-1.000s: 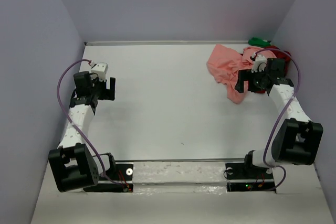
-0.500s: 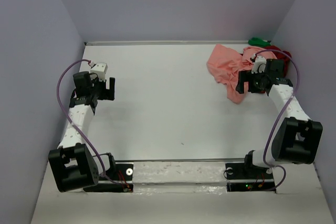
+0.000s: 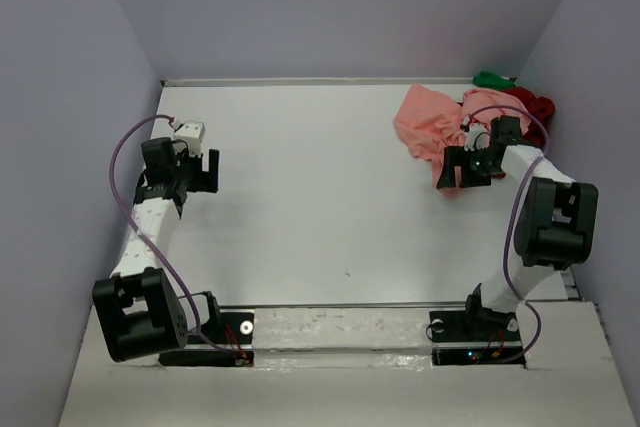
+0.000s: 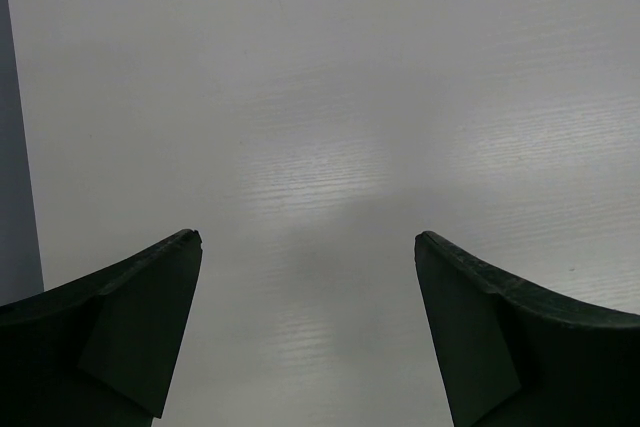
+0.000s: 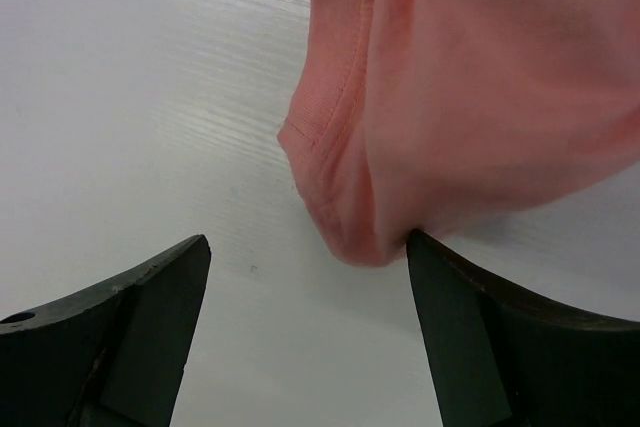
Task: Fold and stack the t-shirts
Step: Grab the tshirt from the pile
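While the left gripper [image 3: 205,169] is hovering well to the left of the salmon-pink t-shirt [image 3: 425,122], across a wide stretch of white desk [image 3: 320,197], its jaws are standing wide apart and holding nothing. In the left wrist view that gripper [image 4: 305,237] is looking down on bare desk surface only.

The salmon-pink t-shirt is lying crumpled and unfolded toward the desk's far right corner, with one narrow tail of cloth trailing toward the near side. The right gripper [image 3: 452,169] is sitting low at the near tip of that tail, its arm reaching in from the shirt's right. In the right wrist view the right gripper [image 5: 307,237] is showing its jaws spread apart, and a rounded, hemmed fold of the salmon-pink t-shirt [image 5: 480,77] is hanging down between them. The fold seems to be brushing the tip of the right-hand finger [image 5: 470,327], though the contact is hard to confirm from this angle; the other finger is well clear of the cloth, so the gripper is open and not clamping the shirt.

Just behind the pink shirt's far right edge, the bright green t-shirt [image 3: 492,78] is showing as a small crumple against the back wall. The dark red t-shirt [image 3: 535,105] is bunching up against the pink shirt's right side, partly hidden by the right arm's cable.
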Controlling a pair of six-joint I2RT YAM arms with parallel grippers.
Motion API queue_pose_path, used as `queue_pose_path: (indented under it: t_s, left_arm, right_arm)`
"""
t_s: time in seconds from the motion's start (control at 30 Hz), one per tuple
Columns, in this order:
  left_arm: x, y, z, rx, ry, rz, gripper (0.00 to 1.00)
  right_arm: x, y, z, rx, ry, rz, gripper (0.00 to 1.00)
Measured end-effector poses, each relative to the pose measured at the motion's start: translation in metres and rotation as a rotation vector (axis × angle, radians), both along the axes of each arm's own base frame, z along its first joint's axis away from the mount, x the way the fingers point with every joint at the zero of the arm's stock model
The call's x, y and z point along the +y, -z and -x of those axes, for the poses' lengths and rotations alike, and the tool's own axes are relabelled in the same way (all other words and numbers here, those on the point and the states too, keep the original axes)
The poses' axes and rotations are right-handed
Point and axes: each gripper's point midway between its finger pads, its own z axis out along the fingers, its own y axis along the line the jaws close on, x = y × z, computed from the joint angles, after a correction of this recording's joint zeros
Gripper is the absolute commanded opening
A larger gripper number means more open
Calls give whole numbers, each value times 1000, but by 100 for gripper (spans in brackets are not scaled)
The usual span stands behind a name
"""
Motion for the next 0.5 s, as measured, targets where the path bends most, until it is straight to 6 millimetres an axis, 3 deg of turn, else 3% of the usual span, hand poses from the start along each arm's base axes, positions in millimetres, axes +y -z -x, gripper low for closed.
queue_pose_path:
  t_s: [0.17,0.4,0.47,0.5]
  left_arm:
    - [0,5,-3,10,2,2,97]
    - [-3,18,-7,46,24,16,97]
    - [-3,20,-10,51,33,18,97]
    - [-3,21,-12,55,35,19,97]
  right_arm:
    - [5,20,1,77,-26,-39,83]
    - [4,19,-7,79,-37,-44,83]
    - [3,19,-11,74,-40,-37,79]
    - [2,21,-12,77,-40,-33,71]
